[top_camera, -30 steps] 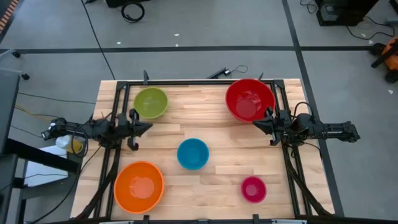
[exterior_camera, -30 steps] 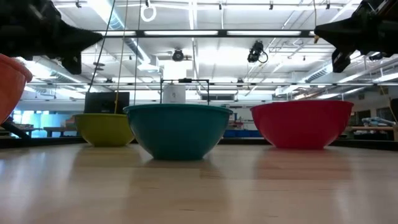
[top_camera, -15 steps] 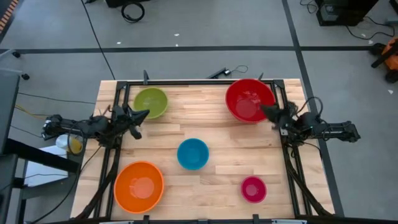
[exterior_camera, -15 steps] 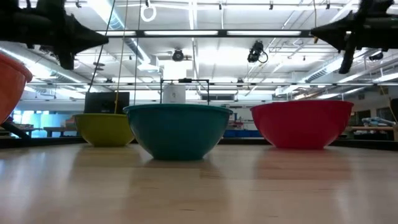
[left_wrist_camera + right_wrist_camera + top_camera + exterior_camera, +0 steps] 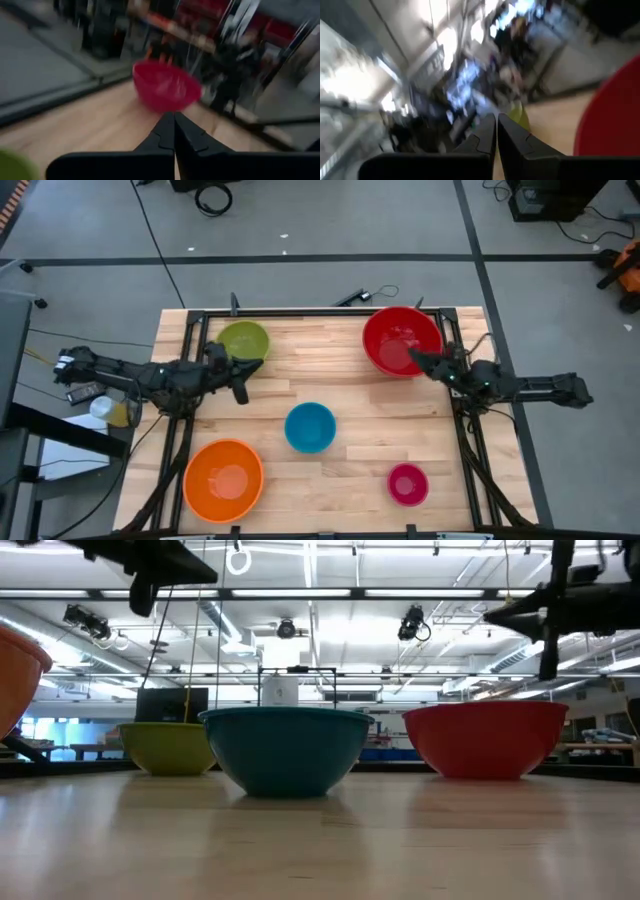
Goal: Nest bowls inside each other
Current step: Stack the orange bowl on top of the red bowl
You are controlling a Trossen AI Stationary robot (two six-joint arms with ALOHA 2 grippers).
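Five bowls stand apart on their bases on the wooden table: red (image 5: 400, 340) at the far right, lime green (image 5: 243, 343) at the far left, blue (image 5: 310, 427) in the middle, orange (image 5: 223, 479) at the near left, magenta (image 5: 407, 484) at the near right. My left gripper (image 5: 250, 367) is shut and empty, high above the table beside the green bowl's near rim, pointing toward the red bowl (image 5: 165, 90). My right gripper (image 5: 415, 360) is shut and empty, in the air over the red bowl's near right rim (image 5: 612, 115).
A black frame (image 5: 320, 312) runs along the table's far edge and down both sides. In the low view both arms hang well above the bowl rims, the left (image 5: 190, 568) and the right (image 5: 510, 615). Bare wood (image 5: 350, 395) lies between the bowls.
My left gripper has risen and reached toward the table's right, alongside the green bowl, rolling as it went. My right gripper has rolled about its own axis and swung a little toward the far edge, over the red bowl's rim. No bowl has moved.
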